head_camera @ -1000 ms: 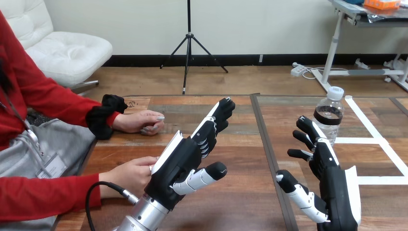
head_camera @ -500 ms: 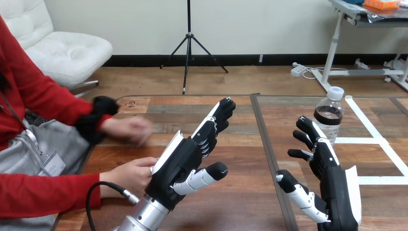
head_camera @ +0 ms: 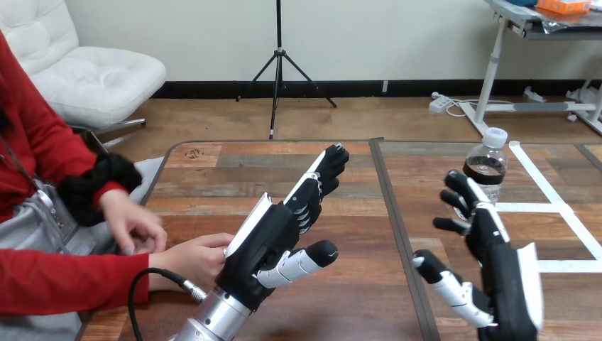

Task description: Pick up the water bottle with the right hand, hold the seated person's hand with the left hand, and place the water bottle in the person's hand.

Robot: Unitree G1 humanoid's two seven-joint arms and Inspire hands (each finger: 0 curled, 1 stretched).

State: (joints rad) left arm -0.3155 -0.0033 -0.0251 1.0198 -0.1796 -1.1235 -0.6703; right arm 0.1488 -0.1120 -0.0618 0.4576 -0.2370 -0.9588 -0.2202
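- The water bottle [head_camera: 485,170] is standing upright on the table [head_camera: 355,298], just beyond the fingertips [head_camera: 454,179] of your right hand [head_camera: 505,273] and apart from them. You are risking a topple here: it is tall and narrow, so fingertips striking it high, near the cap [head_camera: 495,136], would likely be tipping it away from you rather than gathering it in.
- It is showing as a clear plastic bottle with a white cap and a dark band below the shoulder. The wall is looking smooth, so a loose grasp would probably be letting it slide. How full it is, you cannot tell.
- Your right hand is hanging with its fingers spread apart and holding nothing, the thumb splayed out on the near side. The bottle is sitting slightly to the outer side of those fingers, so a straight reach is risking a glancing touch.
- Your left hand [head_camera: 266,238] is reaching forward with straight fingers lying close together and the thumb jutting out, gripping nothing.
- The person's lower hand [head_camera: 193,257] is lying just beside the back of your left hand, on the side away from the thumb. No finger is curling round it, and whether the two are touching you cannot tell. Closing now would likely be catching air.
- The person's upper hand [head_camera: 135,222] is hovering farther out from those fingers and could be getting in the way.
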